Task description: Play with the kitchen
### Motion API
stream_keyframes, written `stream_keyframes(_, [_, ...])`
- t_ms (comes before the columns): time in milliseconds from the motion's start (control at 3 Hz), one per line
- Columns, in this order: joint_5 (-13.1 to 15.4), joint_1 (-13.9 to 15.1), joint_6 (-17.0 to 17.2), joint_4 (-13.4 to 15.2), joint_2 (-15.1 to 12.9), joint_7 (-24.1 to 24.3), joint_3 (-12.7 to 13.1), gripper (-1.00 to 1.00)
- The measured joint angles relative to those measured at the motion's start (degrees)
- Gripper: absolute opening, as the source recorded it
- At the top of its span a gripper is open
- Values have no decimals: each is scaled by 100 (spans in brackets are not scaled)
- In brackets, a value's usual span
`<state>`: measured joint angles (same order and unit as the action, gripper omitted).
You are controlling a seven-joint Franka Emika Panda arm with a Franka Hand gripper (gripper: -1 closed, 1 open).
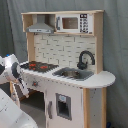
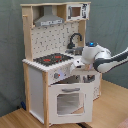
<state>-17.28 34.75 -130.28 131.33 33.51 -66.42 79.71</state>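
The kitchen [image 2: 55, 65] is standing in the middle of both exterior views, tall and white with light wood sides.

In the second exterior view, going from the left: the hood [image 2: 48, 20] is sitting at the upper left, right over the hob [image 2: 52, 59], likely because a real hood hangs over the cooking spot. The knobs [image 2: 57, 75] are facing out on the front edge, under the hob, where a hand can turn them. The oven door [image 2: 69, 100] is hanging a little open at the bottom middle. The faucet [image 2: 75, 40] is bending over the sink behind the arm. The microwave [image 2: 76, 11] is up at the top right.

The gripper [image 2: 78, 63] is reaching in from the right side of the frame, close to the counter's front edge, just beside the knobs. It is probably going for a knob or the door. Whether its jaws are apart or together cannot be told.

In the first exterior view the arm [image 1: 11, 72] is showing at the left edge, beside the hob.
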Motion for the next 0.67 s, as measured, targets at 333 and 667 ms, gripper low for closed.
stream_keyframes(333, [1, 215, 1, 22, -298, -119, 205, 100])
stream_keyframes(667, [1, 248, 1, 22, -317, -138, 232, -100])
